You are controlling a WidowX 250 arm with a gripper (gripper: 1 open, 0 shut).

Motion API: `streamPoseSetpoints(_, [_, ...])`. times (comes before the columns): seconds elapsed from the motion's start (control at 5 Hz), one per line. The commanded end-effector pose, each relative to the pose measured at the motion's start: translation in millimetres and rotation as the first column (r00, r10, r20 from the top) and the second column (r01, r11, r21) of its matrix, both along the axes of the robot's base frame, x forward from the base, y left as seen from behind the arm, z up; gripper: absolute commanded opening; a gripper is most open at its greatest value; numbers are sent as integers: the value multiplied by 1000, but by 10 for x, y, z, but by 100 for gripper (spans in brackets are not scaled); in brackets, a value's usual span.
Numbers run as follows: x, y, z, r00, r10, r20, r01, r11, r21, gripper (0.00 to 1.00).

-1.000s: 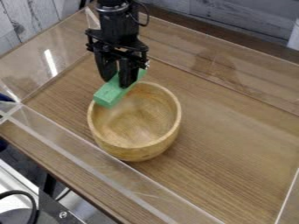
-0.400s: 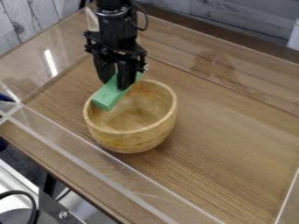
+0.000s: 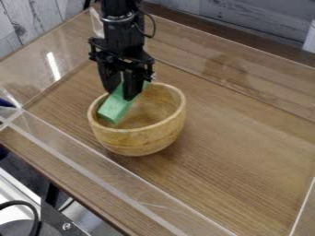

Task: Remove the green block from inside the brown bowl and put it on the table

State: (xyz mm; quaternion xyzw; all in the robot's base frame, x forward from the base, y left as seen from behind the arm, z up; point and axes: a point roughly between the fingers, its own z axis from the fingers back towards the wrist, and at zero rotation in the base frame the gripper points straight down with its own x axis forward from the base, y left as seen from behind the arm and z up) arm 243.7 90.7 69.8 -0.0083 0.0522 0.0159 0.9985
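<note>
The green block [image 3: 117, 110] hangs tilted over the left rim of the brown bowl [image 3: 157, 139], its lower end dipping just inside the bowl's hollow. My black gripper [image 3: 127, 91] comes straight down from above and is shut on the block's upper end. The bowl rests on the table [image 3: 240, 157], left of the middle. Whether the block touches the bowl's inner wall cannot be made out.
Low clear acrylic walls [image 3: 68, 147] run along the table's front and left edges. Bare wood-grain surface lies to the right of the bowl and behind it. A grey plank wall stands at the back.
The gripper has sunk a little with the green block in it, so the block now sits lower against the bowl's left rim. The bowl has shifted slightly to the left.
</note>
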Motion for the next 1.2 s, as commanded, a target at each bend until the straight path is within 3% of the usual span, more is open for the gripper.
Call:
streamPoseSetpoints(0.0, [52,3,64,999,-5,32,5,1000,13,0])
streamPoseSetpoints(1.0, [53,-52,146,999,3,40,-3,1000,-3,0])
